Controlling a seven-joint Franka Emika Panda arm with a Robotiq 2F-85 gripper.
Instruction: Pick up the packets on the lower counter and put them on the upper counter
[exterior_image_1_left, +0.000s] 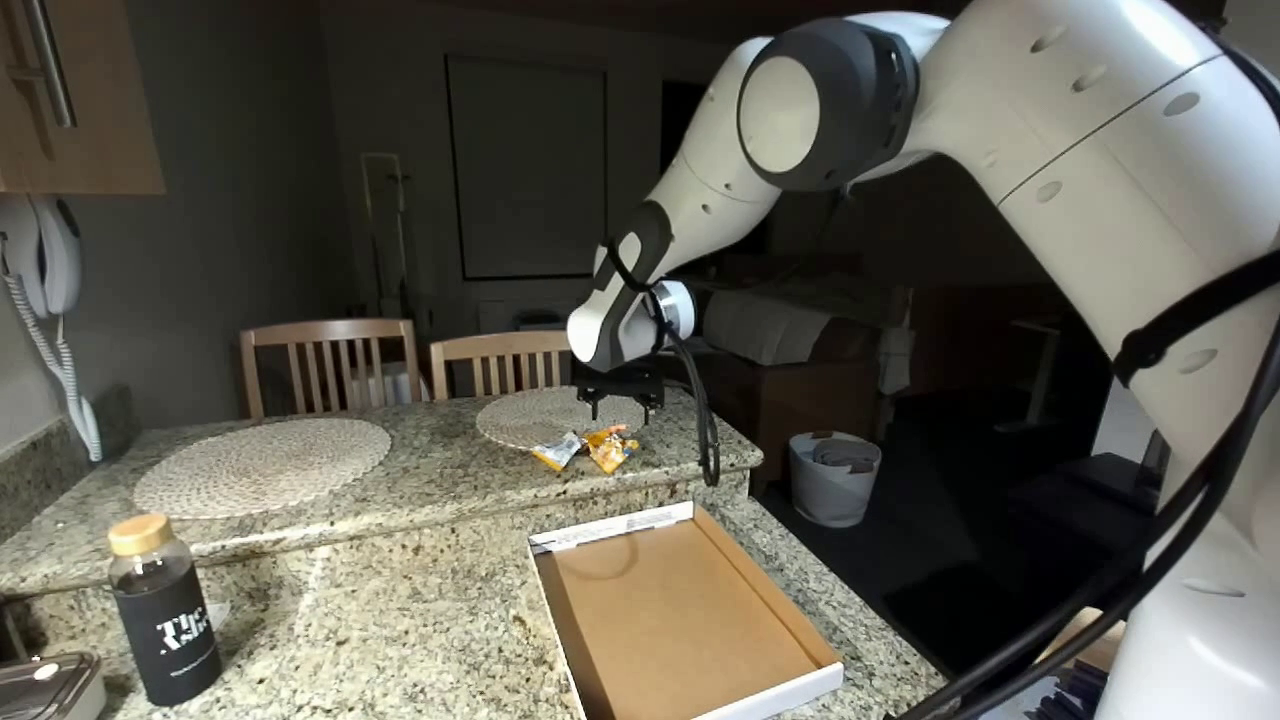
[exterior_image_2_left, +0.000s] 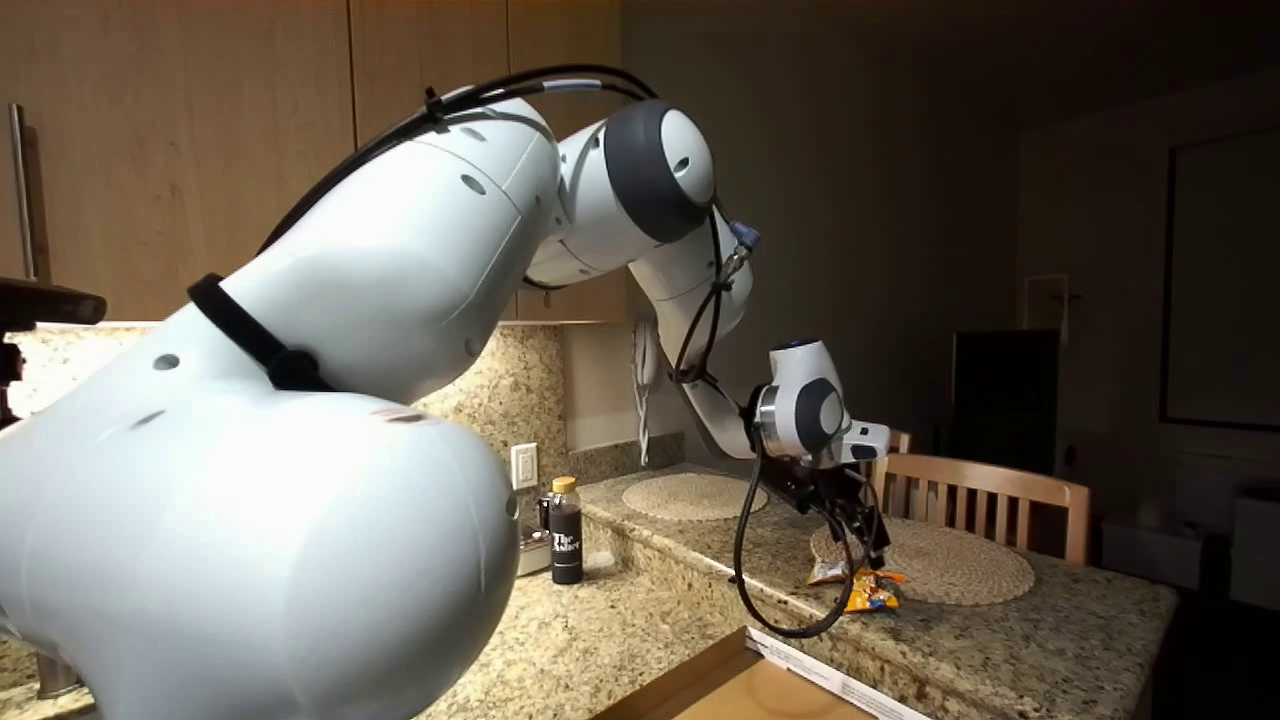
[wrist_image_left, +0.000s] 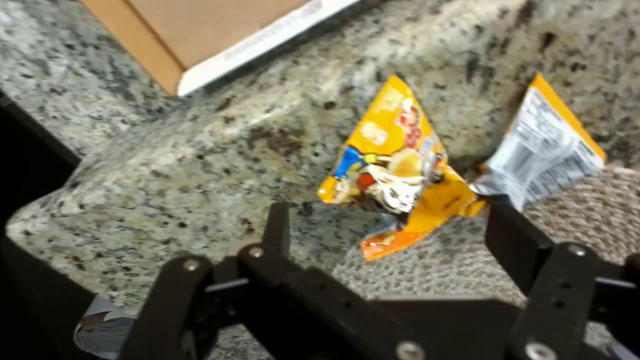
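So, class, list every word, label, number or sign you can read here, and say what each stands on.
"The Asher": on the bottle; its last letter is uncertain.
Line beneath it: too small to read.
Orange packet print: too blurred.
Silver packet print: too blurred.
Box rim print: too small.

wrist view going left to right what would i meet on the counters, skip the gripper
Shallow brown-and-white cardboard tray → glossy yellow-orange packet with printed pictures → silvery-white packet with orange edging
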